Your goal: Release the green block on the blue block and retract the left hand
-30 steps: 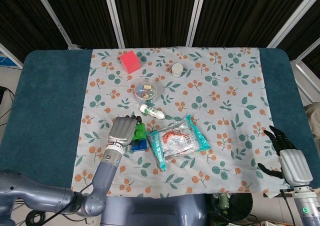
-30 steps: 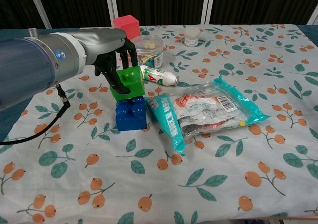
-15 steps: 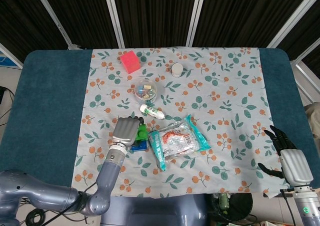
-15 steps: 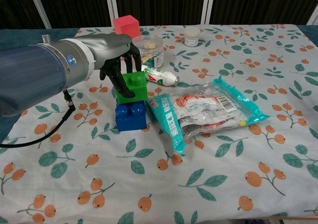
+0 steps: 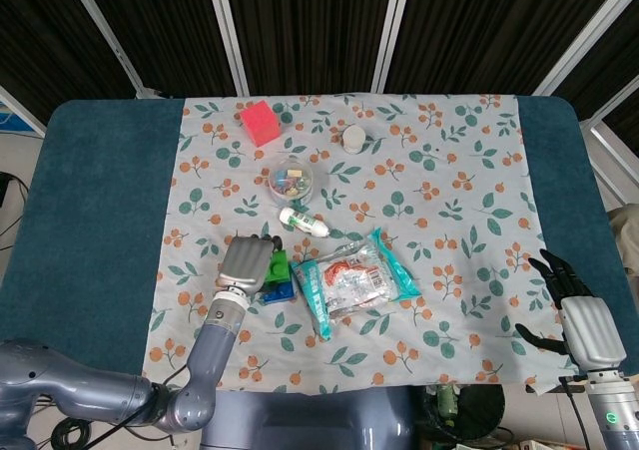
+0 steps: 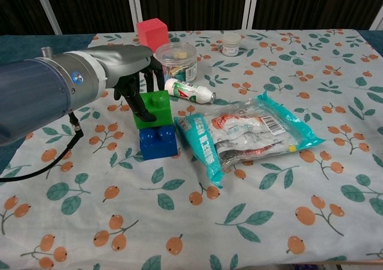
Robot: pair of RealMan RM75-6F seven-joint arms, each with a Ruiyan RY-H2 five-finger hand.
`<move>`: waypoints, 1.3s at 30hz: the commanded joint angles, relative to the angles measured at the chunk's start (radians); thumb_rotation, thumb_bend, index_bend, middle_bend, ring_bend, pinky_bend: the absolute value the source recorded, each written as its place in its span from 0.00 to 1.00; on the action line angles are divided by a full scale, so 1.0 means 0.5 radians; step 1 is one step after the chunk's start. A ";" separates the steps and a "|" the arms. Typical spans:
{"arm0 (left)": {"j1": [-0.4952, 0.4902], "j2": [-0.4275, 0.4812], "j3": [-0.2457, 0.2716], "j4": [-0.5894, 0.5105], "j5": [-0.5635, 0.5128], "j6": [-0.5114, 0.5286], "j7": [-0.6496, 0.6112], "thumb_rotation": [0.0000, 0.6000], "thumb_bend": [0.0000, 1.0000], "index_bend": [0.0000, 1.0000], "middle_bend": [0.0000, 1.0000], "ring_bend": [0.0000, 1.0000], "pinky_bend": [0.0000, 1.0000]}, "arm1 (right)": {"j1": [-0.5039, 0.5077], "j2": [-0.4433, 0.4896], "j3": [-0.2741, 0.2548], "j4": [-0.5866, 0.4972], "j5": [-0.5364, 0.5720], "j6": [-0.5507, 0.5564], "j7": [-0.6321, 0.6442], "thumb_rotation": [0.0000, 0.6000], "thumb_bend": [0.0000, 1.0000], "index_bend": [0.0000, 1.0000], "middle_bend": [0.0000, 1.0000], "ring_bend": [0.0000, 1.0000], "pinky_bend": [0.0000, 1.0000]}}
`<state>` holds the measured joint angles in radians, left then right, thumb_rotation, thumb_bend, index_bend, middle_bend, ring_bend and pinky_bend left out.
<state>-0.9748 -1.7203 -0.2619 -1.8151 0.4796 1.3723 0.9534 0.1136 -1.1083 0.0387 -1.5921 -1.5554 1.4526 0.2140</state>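
Nearest to me, the blue block [image 6: 157,141] stands on the tablecloth [image 6: 257,222] towards its left front part, and the green block [image 6: 153,108] sits on top of it, a little shifted to the left and perhaps slightly tilted. My left hand [image 6: 136,73] holds the green block from the left and above; my dark fingers [image 6: 139,100] lie against its left face and top. I judge the danger is in the letting go: if I open unevenly, or pull away while a finger touches, the green block can slide or tip off the blue one, because it overhangs on my side.

Just to the right lies the snack packet [image 6: 245,132], its edge touching the blue block, so a falling block would land on it. Behind are the small white bottle [image 6: 190,91] and the clear jar [image 6: 176,57]; a retreat going backward could knock them. My right hand [image 5: 582,320] rests beyond the right front corner, fingers apart, holding nothing.
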 commanded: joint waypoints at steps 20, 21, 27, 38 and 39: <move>0.014 -0.019 0.048 0.054 0.053 -0.071 -0.005 1.00 0.19 0.28 0.23 0.20 0.33 | -0.001 0.002 0.001 -0.002 0.000 0.001 0.020 1.00 0.26 0.14 0.04 0.06 0.24; 0.015 -0.005 0.049 0.042 0.057 -0.073 -0.002 1.00 0.16 0.21 0.17 0.16 0.29 | -0.001 0.001 0.001 -0.002 0.000 0.002 0.018 1.00 0.26 0.14 0.04 0.06 0.24; 0.049 0.094 0.045 -0.056 0.115 -0.087 -0.059 1.00 0.04 0.00 0.00 0.00 0.09 | -0.003 0.000 -0.001 -0.001 -0.003 0.005 0.009 1.00 0.26 0.14 0.04 0.06 0.24; 0.318 0.492 0.333 -0.363 0.753 0.066 -0.312 1.00 0.01 0.00 0.00 0.00 0.05 | -0.006 -0.005 0.004 0.011 0.006 0.011 -0.031 1.00 0.26 0.14 0.04 0.06 0.24; 0.366 0.544 0.400 -0.367 0.868 0.101 -0.343 1.00 0.01 0.00 0.00 0.00 0.05 | -0.006 -0.007 0.005 0.013 0.007 0.011 -0.042 1.00 0.26 0.14 0.04 0.06 0.24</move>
<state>-0.8665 -1.5369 -0.1570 -1.9544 0.7552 1.3707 0.8390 0.1106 -1.1112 0.0406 -1.5864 -1.5525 1.4583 0.1963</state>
